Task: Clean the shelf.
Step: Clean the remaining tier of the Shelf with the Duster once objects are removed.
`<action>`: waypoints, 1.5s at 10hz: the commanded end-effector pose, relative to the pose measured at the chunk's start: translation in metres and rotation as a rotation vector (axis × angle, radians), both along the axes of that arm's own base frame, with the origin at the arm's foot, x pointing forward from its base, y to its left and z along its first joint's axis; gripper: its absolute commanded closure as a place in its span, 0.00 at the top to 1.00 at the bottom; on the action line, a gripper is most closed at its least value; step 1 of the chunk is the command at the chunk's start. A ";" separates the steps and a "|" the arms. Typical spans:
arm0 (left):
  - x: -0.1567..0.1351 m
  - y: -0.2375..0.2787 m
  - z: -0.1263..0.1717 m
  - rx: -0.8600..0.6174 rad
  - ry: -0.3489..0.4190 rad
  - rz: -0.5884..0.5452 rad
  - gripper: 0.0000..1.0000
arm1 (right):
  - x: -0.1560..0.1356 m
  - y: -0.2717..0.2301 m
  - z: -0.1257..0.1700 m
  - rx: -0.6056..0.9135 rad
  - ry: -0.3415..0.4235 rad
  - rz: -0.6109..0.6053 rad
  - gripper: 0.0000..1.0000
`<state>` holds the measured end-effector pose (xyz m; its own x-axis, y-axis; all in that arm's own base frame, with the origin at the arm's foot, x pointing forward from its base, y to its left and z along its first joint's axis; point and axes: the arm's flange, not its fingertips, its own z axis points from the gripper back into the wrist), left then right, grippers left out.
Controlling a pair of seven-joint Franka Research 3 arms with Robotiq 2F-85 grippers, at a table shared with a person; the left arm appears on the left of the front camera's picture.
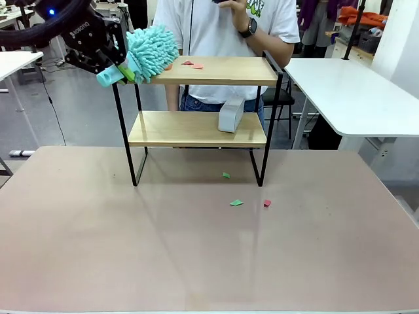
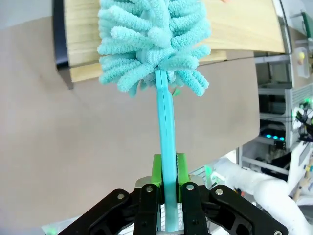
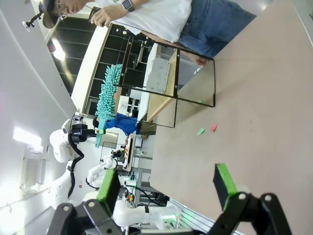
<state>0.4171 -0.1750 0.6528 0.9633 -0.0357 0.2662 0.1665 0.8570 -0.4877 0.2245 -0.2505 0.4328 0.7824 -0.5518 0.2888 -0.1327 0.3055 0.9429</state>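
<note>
Grey floor (image 1: 78, 118); white table (image 1: 353, 91) at right; black chair (image 1: 278, 98) beside it.

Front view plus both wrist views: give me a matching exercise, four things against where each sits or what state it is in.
Things
1. teal microfiber duster
2. white box
3. green scraps
4. right gripper

Places or states
A. lying on the table
B. standing on the lower board of the shelf
C. handle clamped in the left gripper
D. open, holding nothing

Pairs: 1-C, 2-B, 3-A, 4-D
</note>
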 end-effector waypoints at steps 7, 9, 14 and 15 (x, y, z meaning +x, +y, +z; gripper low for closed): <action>-0.011 0.000 0.006 0.070 0.039 -0.657 0.12 | 0.002 0.000 0.001 0.003 -0.038 -0.003 1.00; -0.015 0.007 0.007 0.080 0.065 -0.828 0.12 | 0.002 0.000 0.001 0.003 -0.038 -0.003 1.00; -0.016 0.003 0.009 0.055 0.073 -0.915 0.12 | 0.002 0.000 0.001 0.003 -0.038 -0.003 1.00; -0.015 0.002 0.009 0.053 0.073 -0.911 0.12 | 0.002 0.000 0.001 0.003 -0.038 -0.003 1.00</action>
<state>0.4005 -0.1770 0.6581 0.5927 -0.7859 0.1761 0.7434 0.4497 -0.4952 0.2245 -0.2505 0.4328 0.7824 -0.5516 0.2889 -0.1329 0.3054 0.9429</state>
